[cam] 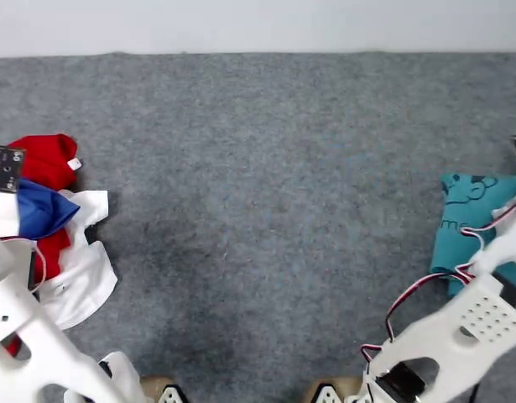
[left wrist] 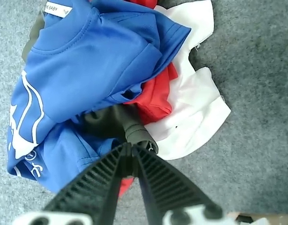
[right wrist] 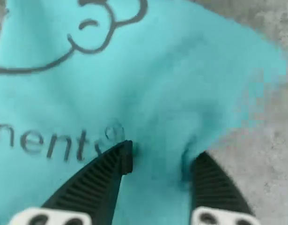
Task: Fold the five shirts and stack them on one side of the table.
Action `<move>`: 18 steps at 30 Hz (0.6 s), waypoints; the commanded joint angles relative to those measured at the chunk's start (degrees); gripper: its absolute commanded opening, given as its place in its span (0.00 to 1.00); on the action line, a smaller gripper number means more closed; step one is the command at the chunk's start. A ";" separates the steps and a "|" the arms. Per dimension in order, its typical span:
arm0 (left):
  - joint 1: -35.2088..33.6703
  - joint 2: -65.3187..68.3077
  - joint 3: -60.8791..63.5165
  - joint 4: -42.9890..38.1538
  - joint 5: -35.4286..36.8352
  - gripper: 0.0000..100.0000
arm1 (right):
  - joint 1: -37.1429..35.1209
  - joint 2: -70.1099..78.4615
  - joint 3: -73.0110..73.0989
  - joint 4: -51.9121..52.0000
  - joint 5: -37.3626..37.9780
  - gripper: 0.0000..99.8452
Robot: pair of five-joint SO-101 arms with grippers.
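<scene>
Grabbing just one edge of the teal shirt (right wrist: 134,70) on the right would fold it neatly, so the right gripper (right wrist: 158,159), bent low with fingers (right wrist: 120,159) spread wide on the cloth, should close gently. Farther off, at the left side of the surface (cam: 266,168), the left gripper (left wrist: 133,147) points down, fingers squeezed together over a heap of shirts (left wrist: 87,70).

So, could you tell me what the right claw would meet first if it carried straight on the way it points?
The teal shirt: the right claw points straight into its cloth, seemingly very close.
</scene>
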 commanded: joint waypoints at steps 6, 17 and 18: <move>0.35 -1.32 -0.13 0.35 0.00 0.02 | -2.24 -9.63 -13.27 26.59 -4.13 0.18; 0.35 -1.67 4.79 -0.79 -0.09 0.02 | -12.97 -9.54 -3.96 36.62 -4.13 0.21; 0.35 -1.67 4.79 -1.23 -0.09 0.02 | -13.76 -9.54 -3.08 36.53 -4.22 0.24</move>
